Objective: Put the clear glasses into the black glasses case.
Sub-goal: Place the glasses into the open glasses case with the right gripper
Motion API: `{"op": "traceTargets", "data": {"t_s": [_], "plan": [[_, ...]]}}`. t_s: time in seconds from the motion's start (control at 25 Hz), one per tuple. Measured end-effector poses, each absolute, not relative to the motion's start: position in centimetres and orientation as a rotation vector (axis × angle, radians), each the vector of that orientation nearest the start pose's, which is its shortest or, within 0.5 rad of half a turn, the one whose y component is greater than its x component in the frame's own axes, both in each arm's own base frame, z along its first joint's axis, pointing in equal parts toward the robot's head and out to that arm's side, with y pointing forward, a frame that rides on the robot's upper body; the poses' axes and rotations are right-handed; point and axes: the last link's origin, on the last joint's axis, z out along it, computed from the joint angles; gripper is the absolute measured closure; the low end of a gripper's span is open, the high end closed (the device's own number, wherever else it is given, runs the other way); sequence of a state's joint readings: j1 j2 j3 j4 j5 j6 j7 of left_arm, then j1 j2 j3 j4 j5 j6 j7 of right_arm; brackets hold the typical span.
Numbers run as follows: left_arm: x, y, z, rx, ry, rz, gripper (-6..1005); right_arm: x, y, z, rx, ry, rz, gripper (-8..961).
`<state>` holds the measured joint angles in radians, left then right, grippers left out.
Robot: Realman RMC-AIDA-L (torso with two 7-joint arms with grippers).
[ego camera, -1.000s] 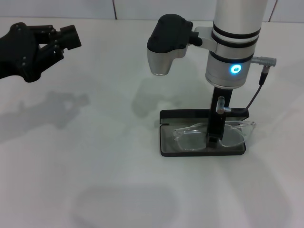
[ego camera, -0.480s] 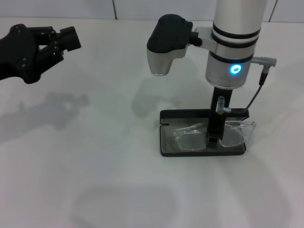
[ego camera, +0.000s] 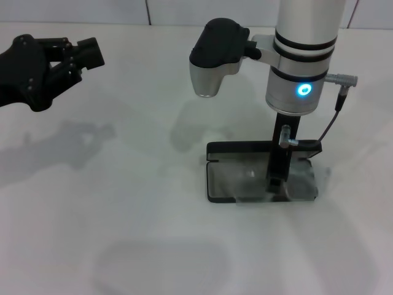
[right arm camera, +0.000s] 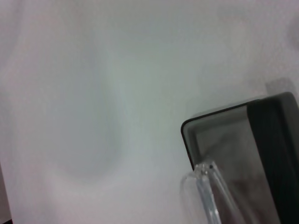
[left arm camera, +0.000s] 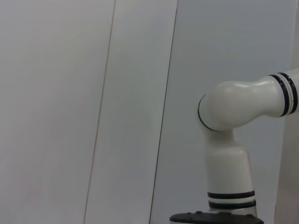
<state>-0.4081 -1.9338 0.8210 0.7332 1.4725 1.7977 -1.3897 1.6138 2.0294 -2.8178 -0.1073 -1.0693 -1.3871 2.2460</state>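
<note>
Table carries the black glasses case, open, at 4 o'clock. Right gripper descends vertically into the case; claw state cannot be determined. Clear glasses lie blurred over the grey lining, one hinge past the rim. Placement appears nearly complete. Left gripper idles clenched at 10 o'clock.

Case: black glasses case lies open and flat under my right arm, grey lining up.
Glasses: clear glasses, blurred, over its tray.
</note>
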Motion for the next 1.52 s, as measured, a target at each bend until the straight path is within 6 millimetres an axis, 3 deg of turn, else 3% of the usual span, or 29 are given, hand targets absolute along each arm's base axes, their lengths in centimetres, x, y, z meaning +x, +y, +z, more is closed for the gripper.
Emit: {"op": "traceTargets", "data": {"t_s": [1.04, 1.52], "plan": [[-24.5, 31.2, 9.3, -2.578, -0.347, -1.161, 886, 6.7, 37.9, -8.6, -2.992, 0.497, -1.171, 784], [-24.5, 31.3, 9.3, -2.574, -0.348, -1.159, 885, 5.9, 37.8, -8.5, -3.070, 0.431, -1.114, 786]]}}
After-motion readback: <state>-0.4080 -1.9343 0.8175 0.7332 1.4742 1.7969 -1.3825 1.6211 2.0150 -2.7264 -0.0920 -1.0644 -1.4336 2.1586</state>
